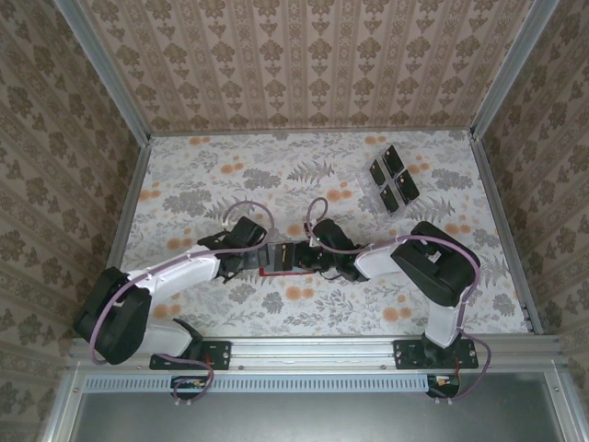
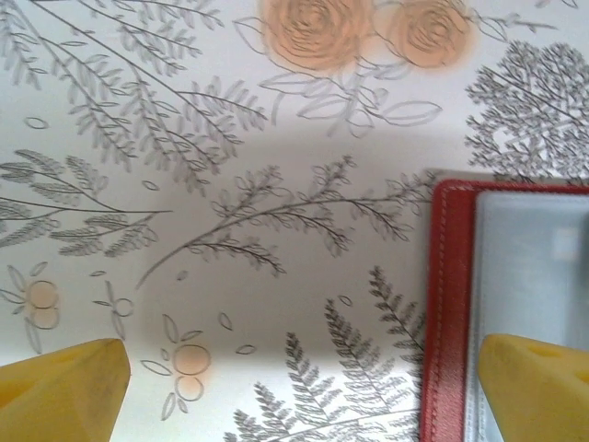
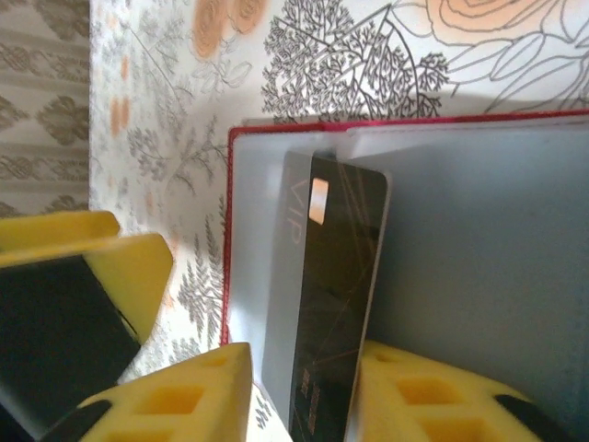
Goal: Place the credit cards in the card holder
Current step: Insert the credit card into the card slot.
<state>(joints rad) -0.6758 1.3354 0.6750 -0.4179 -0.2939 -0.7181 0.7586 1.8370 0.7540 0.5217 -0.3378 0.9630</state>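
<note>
Near the middle of the table (image 1: pixel 230 184), slightly toward the arms, I see the card holder (image 1: pixel 287 259) lying open with its red rim and pale grey lining up. One dark credit card (image 3: pixel 336 304) stands tucked into a pocket of it in my right wrist view, with a small bright patch near its upper end.

My right gripper (image 3: pixel 304 405) comes at the holder from 3 o'clock in the overhead view. Its yellow fingers (image 3: pixel 189 401) stand parted on either side of that card. A strip of pale lining shows between one finger and the card, while the other sits right at the card's edge. I cannot tell whether it touches.

My left gripper (image 2: pixel 304 396) sits at the holder's 9 o'clock, spread wide and holding nothing. One fingertip is over the lining, the other over bare floral cloth.

The other credit cards (image 1: pixel 385 172) lie in a clear tray (image 1: pixel 394 180) at about 2 o'clock, well apart from the holder.
</note>
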